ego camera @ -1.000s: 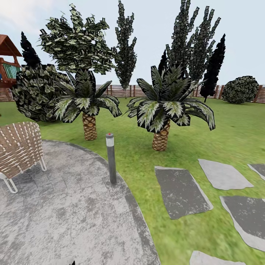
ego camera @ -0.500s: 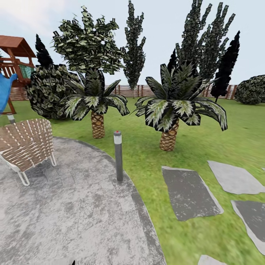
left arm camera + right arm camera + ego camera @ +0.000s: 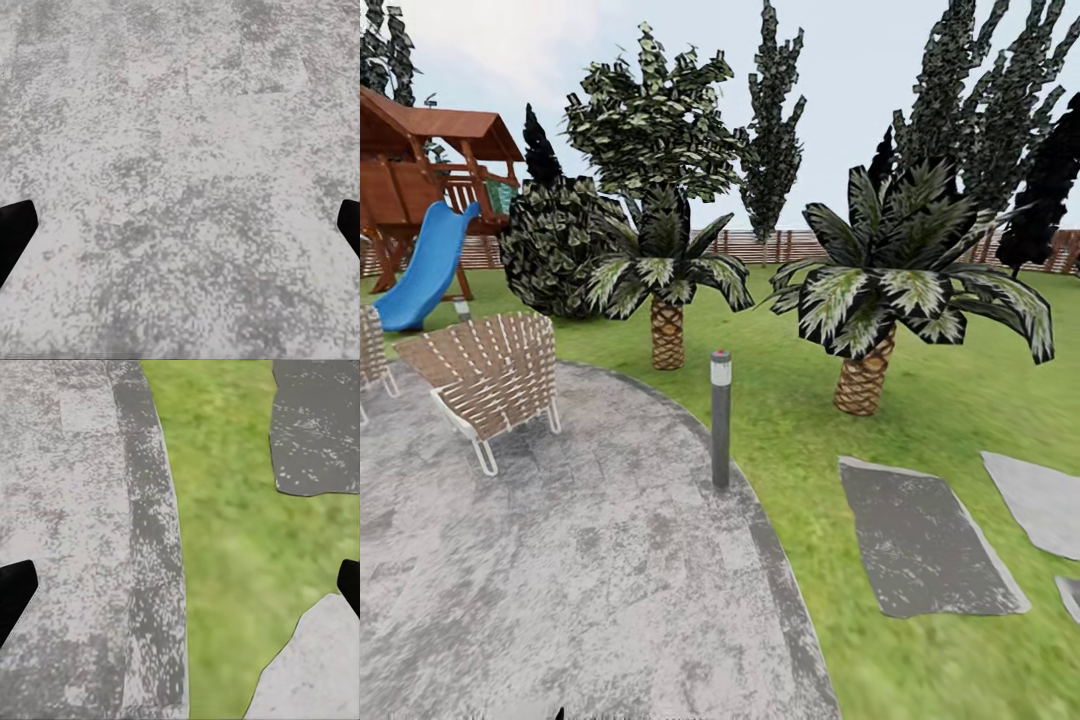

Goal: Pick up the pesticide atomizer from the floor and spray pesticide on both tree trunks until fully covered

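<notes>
The robot is on the paved circle [image 3: 560, 580], searching for the atomizer; both grippers' fingers [image 3: 15, 232] stand apart, holding nothing.

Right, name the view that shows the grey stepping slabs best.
The head view: a whole slab lies flat in the grass, others at the edge. The right wrist view crops two slabs; the left wrist view faces paving.

Green grass floor [image 3: 960, 400] — grey paved circle [image 3: 560, 580], several slabs [image 3: 925, 550], 2 palm stumps [image 3: 860, 385].
</notes>
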{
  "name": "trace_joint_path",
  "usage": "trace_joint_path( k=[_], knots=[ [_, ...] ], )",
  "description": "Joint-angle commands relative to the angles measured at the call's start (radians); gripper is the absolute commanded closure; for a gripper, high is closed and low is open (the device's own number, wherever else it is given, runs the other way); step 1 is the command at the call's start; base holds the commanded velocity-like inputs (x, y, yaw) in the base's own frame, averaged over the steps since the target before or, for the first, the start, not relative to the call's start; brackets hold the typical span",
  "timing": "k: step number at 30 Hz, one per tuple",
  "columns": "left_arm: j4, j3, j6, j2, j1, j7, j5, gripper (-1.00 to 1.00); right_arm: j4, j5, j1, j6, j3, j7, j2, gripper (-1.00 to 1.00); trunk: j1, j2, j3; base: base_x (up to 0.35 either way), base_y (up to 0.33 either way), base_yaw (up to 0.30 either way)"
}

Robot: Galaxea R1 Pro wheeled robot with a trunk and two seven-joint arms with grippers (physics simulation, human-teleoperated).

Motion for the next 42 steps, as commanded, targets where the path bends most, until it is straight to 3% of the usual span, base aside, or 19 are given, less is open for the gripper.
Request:
trace_joint_path(
  k=[1,42],
  knots=[
    [0.0,0.0,0.0,0.0,0.0,0.0,0.0,-1.0,0.0,0.001,0.0,0.0,0.0,0.0,0.0,-1.0,0.004,-0.007,-0.003,0.0,0.0,0.278],
    [0.0,0.0,0.0,0.0,0.0,0.0,0.001,-1.0,0.0,0.002,0.0,0.0,0.001,0.0,0.002,-1.0,0.161,-0.294,-0.132,0.0,0.0,0.278]
  ],
)
